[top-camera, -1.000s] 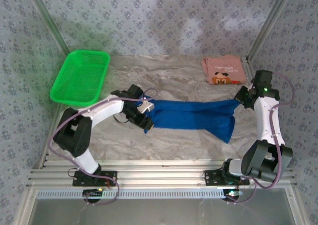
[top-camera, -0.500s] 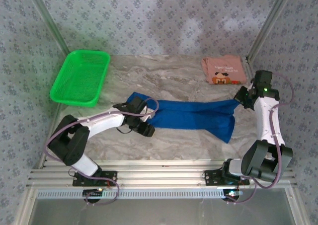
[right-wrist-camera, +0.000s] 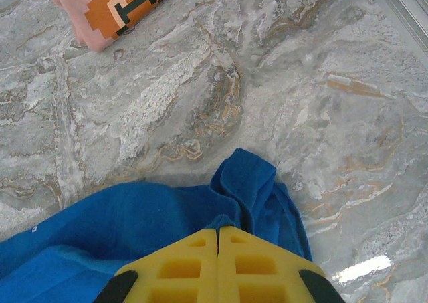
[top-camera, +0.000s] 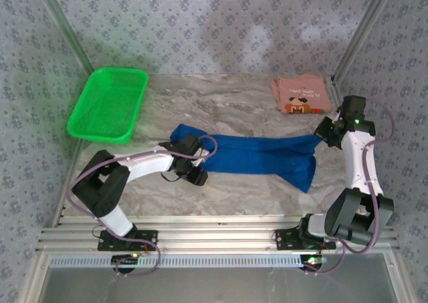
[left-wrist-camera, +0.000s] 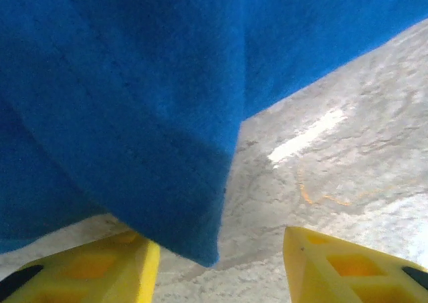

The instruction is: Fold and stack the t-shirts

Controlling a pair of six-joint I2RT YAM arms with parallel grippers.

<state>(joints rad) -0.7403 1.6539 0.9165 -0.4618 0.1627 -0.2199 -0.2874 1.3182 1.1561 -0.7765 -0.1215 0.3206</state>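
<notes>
The royal-blue cloth t-shirt [top-camera: 257, 154] lies stretched across the grey marbled table [top-camera: 227, 109], its right end pinched by the right gripper [right-wrist-camera: 219, 233], its left end draped just before the left gripper [left-wrist-camera: 221, 249], spread wide and clamping nothing, while the folded salmon-pink t-shirt [top-camera: 302, 95] rests at the far right corner.

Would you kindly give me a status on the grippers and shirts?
Left gripper open at edge of blue shirt. Right gripper shut on blue shirt. Pink shirt folded, far right. Green basket well aside.
</notes>
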